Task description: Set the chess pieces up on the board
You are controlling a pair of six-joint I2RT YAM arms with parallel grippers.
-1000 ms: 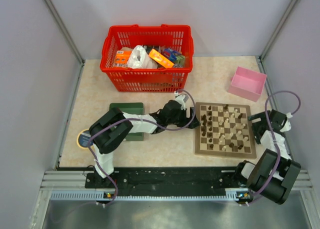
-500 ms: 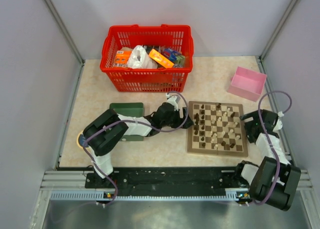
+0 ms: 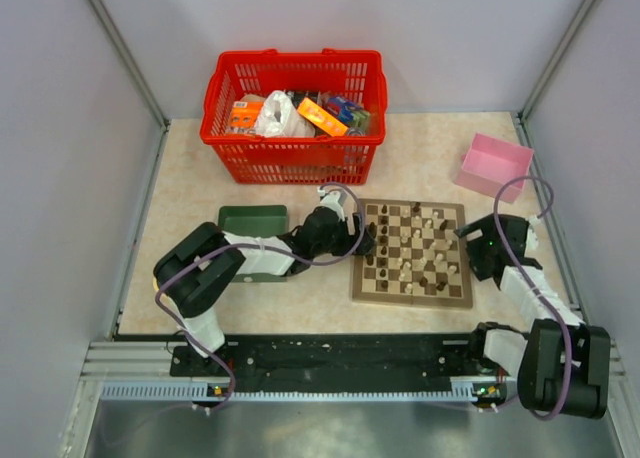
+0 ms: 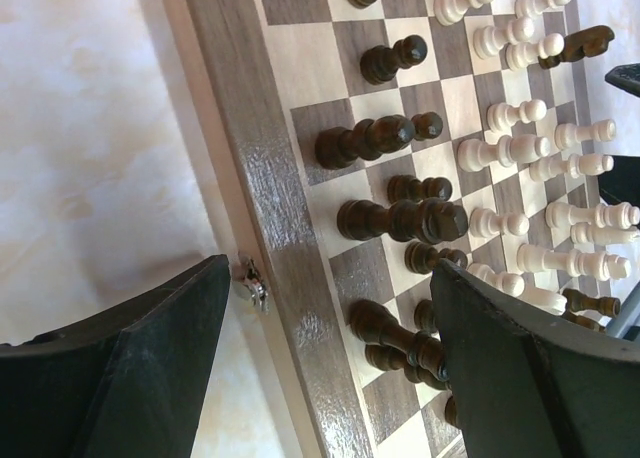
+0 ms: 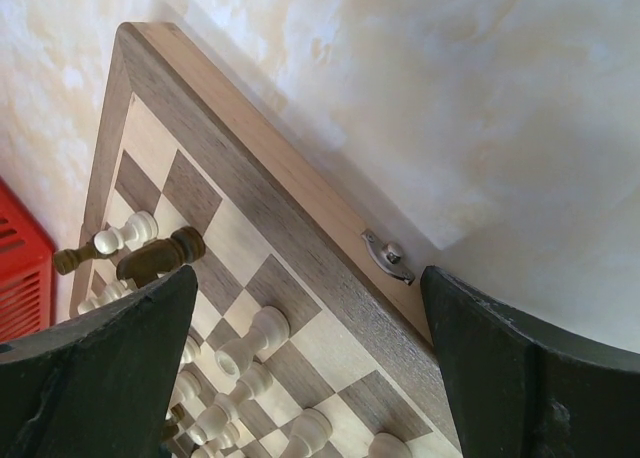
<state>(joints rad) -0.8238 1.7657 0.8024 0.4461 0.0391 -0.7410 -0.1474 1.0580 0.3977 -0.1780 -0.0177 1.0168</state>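
The board (image 3: 410, 300) lies in the middle of the table, with dark and pale chess pieces (image 3: 425, 248) scattered over its squares. My left gripper (image 3: 362, 240) is open at its left edge. In the left wrist view the left gripper (image 4: 330, 313) straddles the rim (image 4: 270, 208), one finger off the board and one among dark pieces (image 4: 400, 218), all of them standing. Pale pieces (image 4: 520, 148) stand farther in. My right gripper (image 3: 470, 250) is open at the right edge. In the right wrist view the right gripper (image 5: 310, 323) spans the rim by a metal latch (image 5: 388, 258), over pale pieces (image 5: 250, 343).
A red basket (image 3: 294, 113) full of packets stands at the back. A pink box (image 3: 494, 166) sits at the back right. A green tray (image 3: 252, 228) lies left of the board, partly under my left arm. Grey walls close in both sides.
The board has slid to the left across the table. Both grippers have moved left with it, staying at its left and right edges.
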